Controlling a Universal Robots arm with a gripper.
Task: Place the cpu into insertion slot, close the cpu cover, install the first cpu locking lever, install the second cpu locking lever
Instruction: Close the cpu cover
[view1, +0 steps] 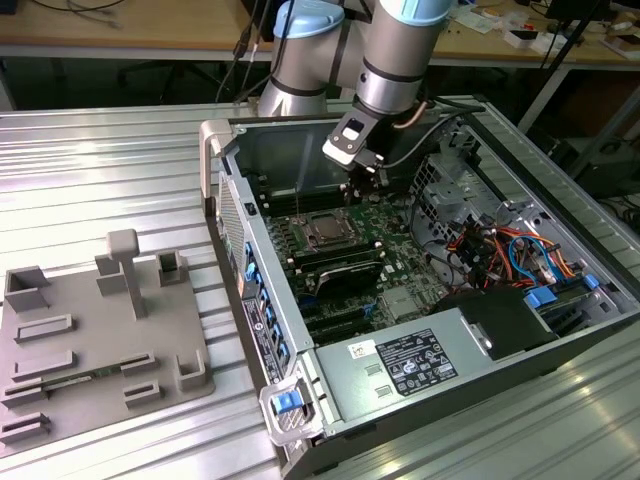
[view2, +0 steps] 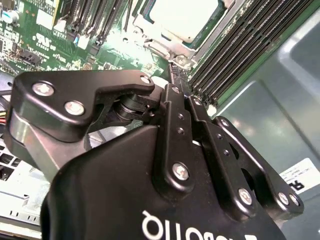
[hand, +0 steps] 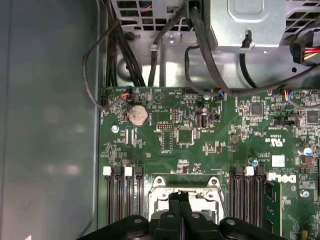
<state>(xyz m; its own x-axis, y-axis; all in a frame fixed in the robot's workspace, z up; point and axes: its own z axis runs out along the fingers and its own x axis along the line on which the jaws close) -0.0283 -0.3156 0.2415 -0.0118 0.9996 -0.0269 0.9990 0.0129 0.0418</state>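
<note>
Fingers (view2: 172, 107) are pressed together w/ nothing seen btw them, tips right at the slot (hand: 156, 197) edge, by a corner of the cover (view2: 165, 49). Cpu (view2: 186, 17) sits in the slot and the cover looks down over it, so prob. lever stage. Bear on the lever only, never the chip. Push steady, no slip into the memory slots (hand: 122, 200) flanking the slot. Case (view1: 225, 180) holds the board (hand: 185, 135), w/ cables (view1: 500, 245) and power supply (view1: 410, 360) well apart from the slot.

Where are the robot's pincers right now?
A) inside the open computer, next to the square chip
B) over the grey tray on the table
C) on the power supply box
A: the gripper hangs inside the open computer case, its tip close beside the cpu.
</note>
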